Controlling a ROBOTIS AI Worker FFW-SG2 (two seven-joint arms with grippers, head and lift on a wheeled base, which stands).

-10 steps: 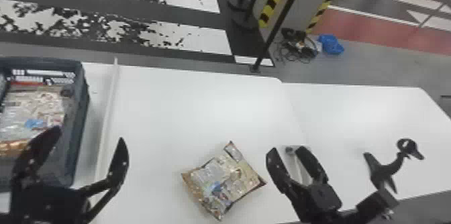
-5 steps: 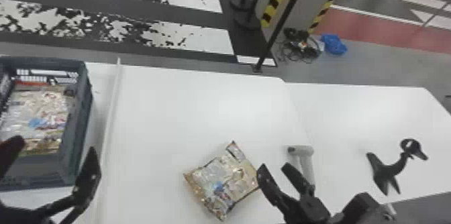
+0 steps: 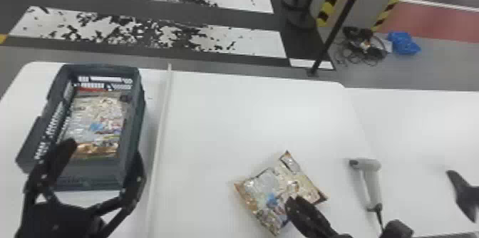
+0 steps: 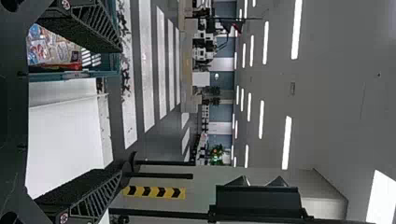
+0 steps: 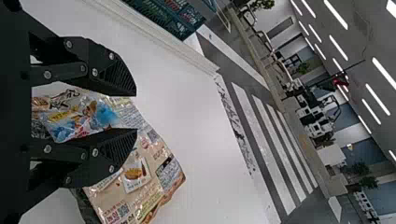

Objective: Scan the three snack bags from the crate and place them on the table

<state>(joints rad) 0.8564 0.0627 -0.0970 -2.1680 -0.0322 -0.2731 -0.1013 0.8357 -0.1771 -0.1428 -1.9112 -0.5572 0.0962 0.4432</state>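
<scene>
In the head view my left gripper [image 3: 106,151] stands open at the near end of the dark crate [image 3: 132,169], which holds snack bags [image 3: 96,123]; how many is unclear. One snack bag [image 3: 274,187] lies flat on the white table, with my right gripper [image 3: 299,208] at its right near side. The right wrist view has the closing right gripper [image 5: 136,113] with the bag [image 5: 140,182] beyond and between its fingers, not clamped. A light grey scanner [image 3: 372,180] rests right of the bag. In the left wrist view, the left gripper [image 4: 121,109] has nothing held.
A raised white strip [image 3: 162,112] runs along the table [image 3: 249,112] between crate and bag. A black stand [image 3: 463,191] sits at the right edge. Poles, cables and a blue bundle [image 3: 402,43] are on the floor beyond the table.
The head view has turned left. My left gripper has moved left, from beside the crate to its near end. My right gripper has moved left from beside the loose bag to over its edge.
</scene>
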